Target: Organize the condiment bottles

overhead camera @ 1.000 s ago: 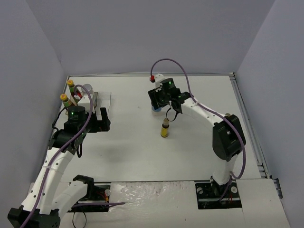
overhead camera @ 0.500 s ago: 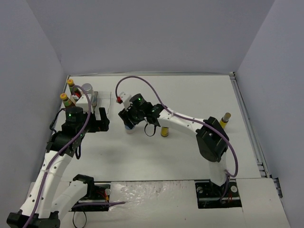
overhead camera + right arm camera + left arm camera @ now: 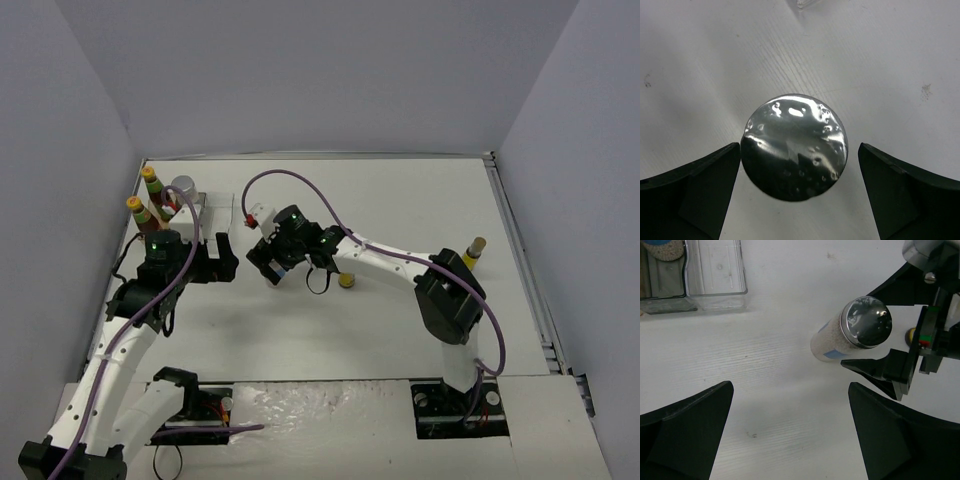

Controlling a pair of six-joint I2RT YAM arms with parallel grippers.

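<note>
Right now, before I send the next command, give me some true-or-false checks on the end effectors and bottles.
1. The left end effector is open and holds nothing. True.
2. The right end effector straddles the silver-lidded jar. True.
3. That jar sits inside the clear rack. False: it is out over the table, apart from the rack.
4. The slim yellow-capped bottles are at mid-table. False: they are at the far-left edge by the rack.
5. A small yellow bottle sits near the right arm. True.

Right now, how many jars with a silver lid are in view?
2. One jar stands in the clear rack at the back left; the other jar is mid-table between the right gripper's fingers. More may be hidden.
</note>
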